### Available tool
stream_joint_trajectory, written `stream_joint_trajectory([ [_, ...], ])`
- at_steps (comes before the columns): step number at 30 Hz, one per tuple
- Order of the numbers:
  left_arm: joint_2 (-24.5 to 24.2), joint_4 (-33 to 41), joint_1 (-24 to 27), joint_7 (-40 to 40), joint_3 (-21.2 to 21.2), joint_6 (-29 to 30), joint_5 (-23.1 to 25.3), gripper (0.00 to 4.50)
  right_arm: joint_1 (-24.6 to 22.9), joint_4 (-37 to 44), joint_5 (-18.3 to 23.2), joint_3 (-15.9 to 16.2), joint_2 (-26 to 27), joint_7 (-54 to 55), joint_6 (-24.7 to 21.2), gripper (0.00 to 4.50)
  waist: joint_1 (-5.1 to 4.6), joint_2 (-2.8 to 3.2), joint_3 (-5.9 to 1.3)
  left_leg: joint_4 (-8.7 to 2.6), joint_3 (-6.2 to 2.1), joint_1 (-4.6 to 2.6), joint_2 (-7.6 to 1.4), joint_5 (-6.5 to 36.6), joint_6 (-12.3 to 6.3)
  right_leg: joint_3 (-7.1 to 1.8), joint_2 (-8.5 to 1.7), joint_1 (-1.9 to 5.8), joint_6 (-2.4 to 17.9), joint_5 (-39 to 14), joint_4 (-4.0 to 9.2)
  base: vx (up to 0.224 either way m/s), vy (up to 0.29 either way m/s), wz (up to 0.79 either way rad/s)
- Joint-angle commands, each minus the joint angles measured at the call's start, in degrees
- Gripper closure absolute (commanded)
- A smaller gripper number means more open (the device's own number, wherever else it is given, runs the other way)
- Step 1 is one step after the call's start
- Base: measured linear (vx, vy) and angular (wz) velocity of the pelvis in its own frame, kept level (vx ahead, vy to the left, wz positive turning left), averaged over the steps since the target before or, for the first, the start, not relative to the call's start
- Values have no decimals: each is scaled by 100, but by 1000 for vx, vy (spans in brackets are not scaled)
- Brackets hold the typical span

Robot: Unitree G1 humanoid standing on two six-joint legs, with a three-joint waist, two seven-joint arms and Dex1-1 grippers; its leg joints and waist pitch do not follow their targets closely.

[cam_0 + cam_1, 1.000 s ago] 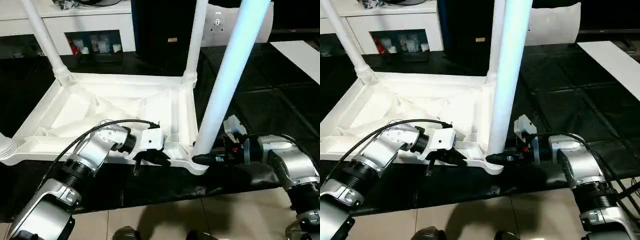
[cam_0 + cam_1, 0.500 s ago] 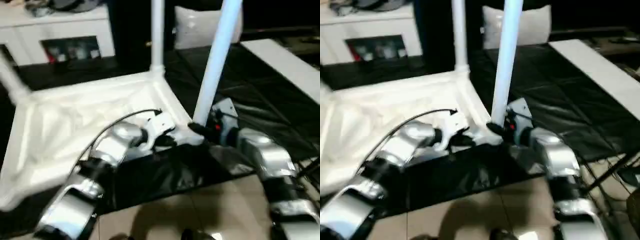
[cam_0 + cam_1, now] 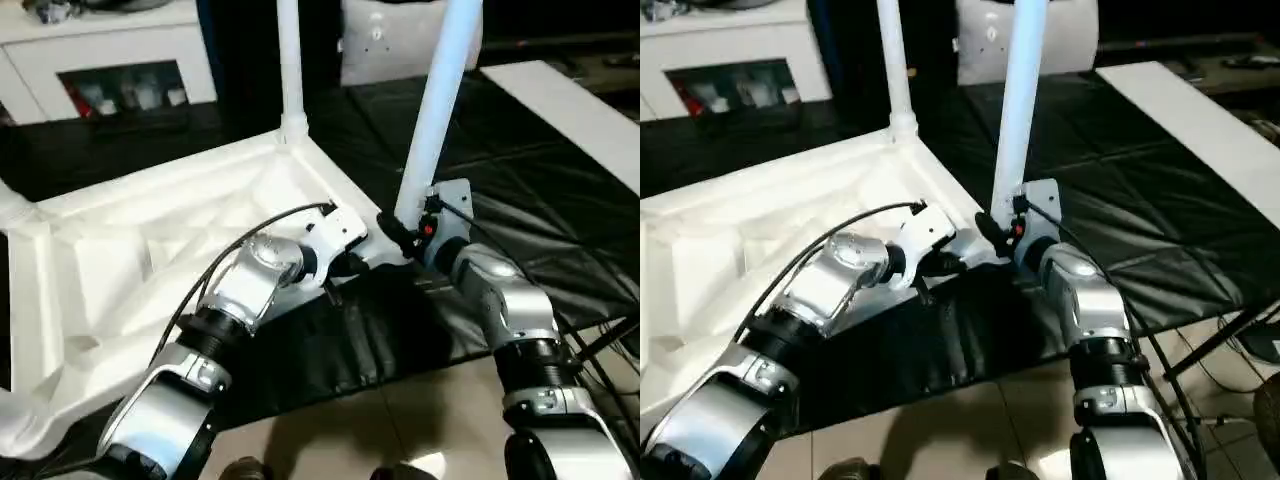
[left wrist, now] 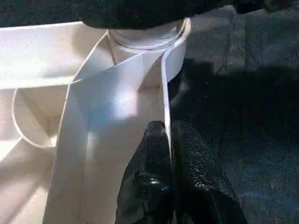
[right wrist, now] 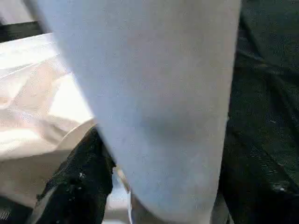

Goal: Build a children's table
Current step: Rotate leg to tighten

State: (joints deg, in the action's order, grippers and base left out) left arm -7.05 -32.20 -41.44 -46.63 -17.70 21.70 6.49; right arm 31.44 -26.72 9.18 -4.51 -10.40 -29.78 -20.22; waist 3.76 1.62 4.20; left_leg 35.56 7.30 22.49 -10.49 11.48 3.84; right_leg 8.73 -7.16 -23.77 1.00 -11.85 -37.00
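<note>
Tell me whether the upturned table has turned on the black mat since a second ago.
Yes. The table has swung: its near edge, earlier parallel to the mat's front edge, now runs at a slant to it, with the corner held by both hands farther from that edge.

Both head views look forward and down over the two silver forearms, sharing the upturned table [image 3: 150,240] on the black mat [image 3: 540,160]. The left wrist view sits close to the table's near rim. The right wrist view is very near the near right leg [image 5: 154,102]
</note>
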Motion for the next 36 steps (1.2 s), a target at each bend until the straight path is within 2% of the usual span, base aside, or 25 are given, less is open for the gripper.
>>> stream_joint_trajectory([
  [1, -132, 152, 61, -242, -126, -262, 42, 450, -92, 22, 80, 96, -112, -349, 55, 96, 61, -61, -495, -285, 42, 5, -164, -374, -1182, -363, -244, 515, 1738, 609, 375, 0, 0, 0],
  [2, -162, 160, 77, -276, -136, -289, 43, 450, -103, 23, 75, 97, -162, -407, 67, 90, 48, -65, -462, -328, 48, 7, -189, -41, -1011, -352, -233, 518, 1589, 49, 434, 0, 0, 0],
  [3, -201, 168, 97, -340, -156, -369, 41, 450, -118, 35, 80, 104, -222, -502, 91, 82, 51, -58, -449, -346, 53, -4, -200, 136, -912, -351, -233, 510, 1521, -231, 463, -50, 8, -6],
  [5, -501, 188, 229, -703, -327, -784, 87, 450, -224, 119, 132, 156, -688, -1229, 335, 52, 79, -39, -396, -415, 81, -59, -232, 842, -532, -373, -250, 483, 1238, -1156, 589, -25, 4, -3],
  [7, -606, 163, 265, -838, -401, -1000, 116, 450, -256, 155, 162, 174, -824, -1459, 390, 46, 91, -28, -392, -448, 94, -92, -266, 1112, -366, -397, -255, 462, 1135, -1375, 619, 0, 0, 0],
  [9, -794, 112, 311, -1069, -525, -1315, 169, 450, -324, 227, 192, 275, -1102, -1910, 489, 26, 114, -15, -416, -459, 86, -84, -273, 1039, -306, -400, -250, 467, 1118, -1262, 608, 0, 0, 0],
  [10, -848, 89, 321, -1143, -562, -1448, 179, 450, -342, 236, 196, 305, -1179, -2042, 519, 8, 125, -33, -417, -463, 89, -71, -271, 979, -318, -399, -240, 472, 1121, -1139, 603, 0, 0, 0],
  [12, -911, 82, 346, -1267, -584, -1486, 162, 450, -369, 246, 190, 361, -1293, -2238, 535, 3, 141, -23, -425, -458, 102, -90, -276, 943, -331, -411, -239, 441, 1177, -1007, 593, 0, 0, 0],
  [19, -1332, 224, 524, -2355, -813, -2116, -100, 450, -514, 321, 272, 784, -1952, -3713, 796, 3, 184, -53, -459, -434, 128, -65, -283, 763, -482, -426, -250, 457, 1353, -708, 538, 0, 0, 0],
  [24, -1486, 351, 559, -2902, -948, -2300, -218, 450, -544, 400, 292, 929, -2050, -4136, 1048, 3, 208, -55, -454, -441, 140, -74, -292, 860, -459, -427, -259, 442, 1341, -966, 560, 0, 0, 0],
  [28, -1496, 405, 577, -3052, -984, -2370, -249, 450, -515, 441, 436, 962, -2054, -4360, 892, 3, 248, -61, -468, -440, 145, -83, -302, 795, -430, -433, -257, 440, 1338, -990, 548, 0, 0, 0],
  [29, -1496, 430, 587, -3093, -1010, -2402, -256, 450, -496, 452, 491, 987, -2056, -4488, 862, 28, 253, -62, -474, -437, 145, -83, -304, 749, -449, -436, -250, 437, 1356, -893, 535, 0, 0, 0],
  [30, -1496, 435, 588, -3103, -1018, -2409, -257, 450, -491, 451, 496, 992, -2055, -4509, 868, 36, 263, -75, -486, -431, 147, -87, -306, 716, -462, -437, -252, 437, 1370, -835, 526, 0, 0, 0],
  [32, -1501, 448, 597, -3189, -1046, -2447, -256, 450, -460, 411, 549, 1035, -2050, -4662, 834, 41, 289, -63, -492, -420, 152, -86, -308, 590, -514, -439, -247, 430, 1421, -656, 501, 0, 0, 0],
  [33, -1499, 457, 602, -3201, -1049, -2451, -255, 450, -457, 410, 560, 1047, -2047, -4697, 825, 61, 294, -65, -495, -419, 154, -90, -309, 583, -522, -438, -247, 430, 1435, -635, 498, 0, 0, 0],
  [36, -1481, 477, 615, -3179, -1035, -2470, -234, 450, -464, 437, 585, 1069, -2030, -4806, 761, 80, 322, -65, -491, -423, 158, -91, -313, 625, -496, -443, -252, 427, 1436, -704, 503, 0, 0, 0],
])
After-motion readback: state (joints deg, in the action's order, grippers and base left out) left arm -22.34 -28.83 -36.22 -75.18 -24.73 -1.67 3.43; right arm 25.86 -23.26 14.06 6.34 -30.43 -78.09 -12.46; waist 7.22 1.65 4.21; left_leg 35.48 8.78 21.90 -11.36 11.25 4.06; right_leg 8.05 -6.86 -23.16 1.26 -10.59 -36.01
